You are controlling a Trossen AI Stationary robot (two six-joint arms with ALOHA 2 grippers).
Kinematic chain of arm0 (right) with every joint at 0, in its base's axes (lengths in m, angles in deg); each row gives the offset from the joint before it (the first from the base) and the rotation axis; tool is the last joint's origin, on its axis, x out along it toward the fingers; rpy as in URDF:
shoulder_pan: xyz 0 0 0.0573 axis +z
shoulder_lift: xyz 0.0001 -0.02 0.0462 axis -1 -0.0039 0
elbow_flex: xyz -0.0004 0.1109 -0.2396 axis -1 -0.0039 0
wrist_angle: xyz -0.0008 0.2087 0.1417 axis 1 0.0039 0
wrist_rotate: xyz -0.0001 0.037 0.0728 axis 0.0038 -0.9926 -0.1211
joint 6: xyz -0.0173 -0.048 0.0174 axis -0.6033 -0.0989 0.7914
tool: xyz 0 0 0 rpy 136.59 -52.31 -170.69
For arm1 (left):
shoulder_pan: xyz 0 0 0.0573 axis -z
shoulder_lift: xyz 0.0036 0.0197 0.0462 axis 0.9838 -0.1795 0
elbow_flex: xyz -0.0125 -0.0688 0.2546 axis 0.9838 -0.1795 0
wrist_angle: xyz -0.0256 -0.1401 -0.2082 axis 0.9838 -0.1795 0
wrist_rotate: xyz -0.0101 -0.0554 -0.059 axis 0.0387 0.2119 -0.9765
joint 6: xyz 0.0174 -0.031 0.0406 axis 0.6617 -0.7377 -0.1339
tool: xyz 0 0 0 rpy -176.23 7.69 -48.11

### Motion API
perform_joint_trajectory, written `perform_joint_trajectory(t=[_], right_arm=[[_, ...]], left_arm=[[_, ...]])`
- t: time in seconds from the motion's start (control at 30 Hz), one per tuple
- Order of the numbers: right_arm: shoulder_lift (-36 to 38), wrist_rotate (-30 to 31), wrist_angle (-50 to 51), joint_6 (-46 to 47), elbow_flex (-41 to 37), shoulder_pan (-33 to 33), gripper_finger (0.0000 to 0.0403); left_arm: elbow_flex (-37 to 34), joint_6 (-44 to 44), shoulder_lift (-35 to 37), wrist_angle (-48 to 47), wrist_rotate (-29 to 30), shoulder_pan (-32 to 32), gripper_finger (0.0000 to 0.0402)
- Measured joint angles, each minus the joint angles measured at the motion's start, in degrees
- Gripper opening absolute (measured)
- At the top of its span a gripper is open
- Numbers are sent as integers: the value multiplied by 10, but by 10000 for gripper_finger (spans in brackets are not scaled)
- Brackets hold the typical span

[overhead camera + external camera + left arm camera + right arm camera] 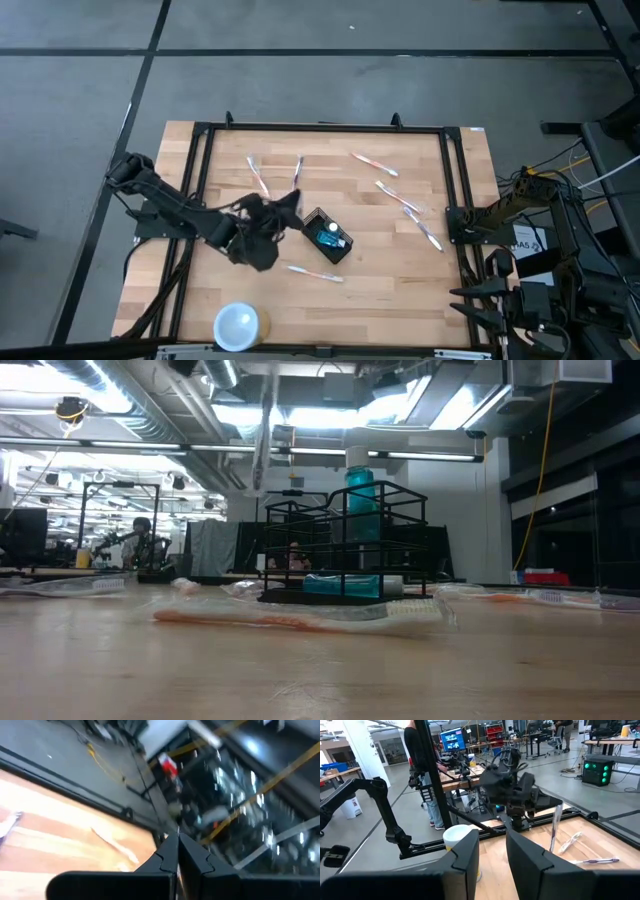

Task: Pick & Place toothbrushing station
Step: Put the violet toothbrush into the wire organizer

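Observation:
The black wire caddy (327,235) stands on the table's middle; in the low view (345,540) it holds a teal bottle and a teal tube. My left gripper (290,203) hovers just left of the caddy, above the table, shut on a clear toothbrush (555,827). The toothbrush also shows in the low view (265,435), left of the caddy. My right gripper (492,855) waits open and empty at the table's right edge (470,225). My left gripper pinches the toothbrush near its upper end (558,809) between its two shut fingers (170,855). The toothbrush hangs nearly upright below the fingers. Its lower end (262,485) is clear of the table.
Several wrapped toothbrushes lie on the table: two left of centre (258,175), three at the right (400,195), one near the caddy (315,272). A round white cup (238,325) stands at the near edge. A black frame (320,128) rims the table.

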Motion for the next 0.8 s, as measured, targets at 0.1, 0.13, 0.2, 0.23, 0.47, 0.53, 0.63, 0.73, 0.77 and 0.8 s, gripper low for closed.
perform_joint_trajectory(t=[0.1, 0.13, 0.2, 0.23, 0.47, 0.53, 0.63, 0.73, 0.77, 0.8], right_arm=[[0, 3, 0, -2, 0, 0, 100], [0, 3, 0, -2, 0, 0, 100], [0, 3, 0, -2, 0, 0, 100], [0, 3, 0, -2, 0, 0, 100], [0, -6, 0, 0, 0, 0, 100], [0, -10, 0, 0, 0, 0, 100], [0, -14, 0, 3, 0, 0, 100], [0, -14, 0, 5, 0, 0, 100], [0, -14, 0, 6, 0, 0, 100], [0, -14, 0, 8, 0, 0, 100]], left_arm=[[0, 194, 0, 134, -90, -28, 1], [0, 257, -3, 178, -119, -38, 1], [0, 359, -4, 233, -169, -62, 1], [0, 386, -4, 245, -196, -74, 1], [-23, 470, -4, 272, -372, -130, 1], [-42, 464, -4, 300, -401, -136, 1], [-65, 456, -2, 346, -389, -126, 1], [-77, 452, -3, 344, -370, -117, 1], [-77, 445, -3, 346, -370, -117, 1], [-77, 437, -3, 350, -369, -118, 1]])
